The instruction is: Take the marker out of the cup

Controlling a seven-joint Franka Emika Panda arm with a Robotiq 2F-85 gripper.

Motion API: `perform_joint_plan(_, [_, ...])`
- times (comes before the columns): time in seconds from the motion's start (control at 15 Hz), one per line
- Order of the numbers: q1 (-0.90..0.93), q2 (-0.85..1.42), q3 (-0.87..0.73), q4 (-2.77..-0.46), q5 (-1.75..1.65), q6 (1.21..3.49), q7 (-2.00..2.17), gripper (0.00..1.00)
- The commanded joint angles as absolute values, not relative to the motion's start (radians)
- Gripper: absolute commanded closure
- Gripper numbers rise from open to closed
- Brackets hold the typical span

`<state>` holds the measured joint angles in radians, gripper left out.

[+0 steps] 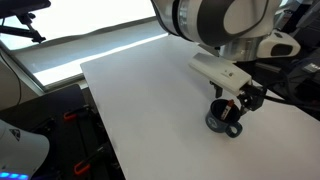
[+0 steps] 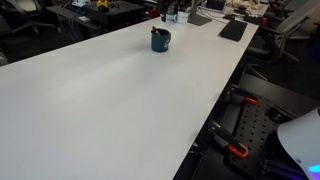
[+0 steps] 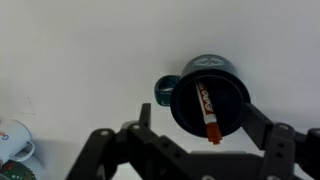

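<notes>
Cup, squat dark grey-blue, handle at 9 o'clock, on white table with bare room from 9 to 12; inside, red marker, orange-red end at 6; gripper above, spread wide, empty.

A broad white table fills both exterior views. In an exterior view its far right end carries a flat black pad, with dark cluttered desks beyond. Off its near right edge stands a black frame bearing orange clamps.
</notes>
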<state>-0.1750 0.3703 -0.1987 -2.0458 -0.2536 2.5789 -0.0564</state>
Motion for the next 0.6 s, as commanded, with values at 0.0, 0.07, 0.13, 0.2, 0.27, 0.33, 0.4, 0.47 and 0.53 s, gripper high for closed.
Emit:
perform_joint_plan(0.0, [-0.193, 0.385, -0.186, -2.033, -0.235, 2.607, -0.119, 0.1])
perform_joint_plan(0.07, [-0.201, 0.39, -0.179, -2.03, -0.222, 2.61, -0.142, 0.1])
perform_joint_plan(0.13, [-0.213, 0.395, -0.169, -2.029, -0.206, 2.618, -0.172, 0.15])
perform_joint_plan(0.2, [-0.221, 0.398, -0.164, -2.029, -0.196, 2.623, -0.192, 0.23])
perform_joint_plan(0.27, [-0.226, 0.4, -0.162, -2.033, -0.189, 2.634, -0.21, 0.23])
perform_joint_plan(0.33, [-0.231, 0.402, -0.159, -2.037, -0.185, 2.649, -0.228, 0.24])
perform_joint_plan(0.4, [-0.235, 0.404, -0.161, -2.043, -0.189, 2.67, -0.238, 0.28])
perform_joint_plan(0.47, [-0.24, 0.408, -0.16, -2.045, -0.191, 2.688, -0.253, 0.24])
perform_joint_plan(0.53, [-0.241, 0.417, -0.164, -2.043, -0.201, 2.709, -0.261, 0.22])
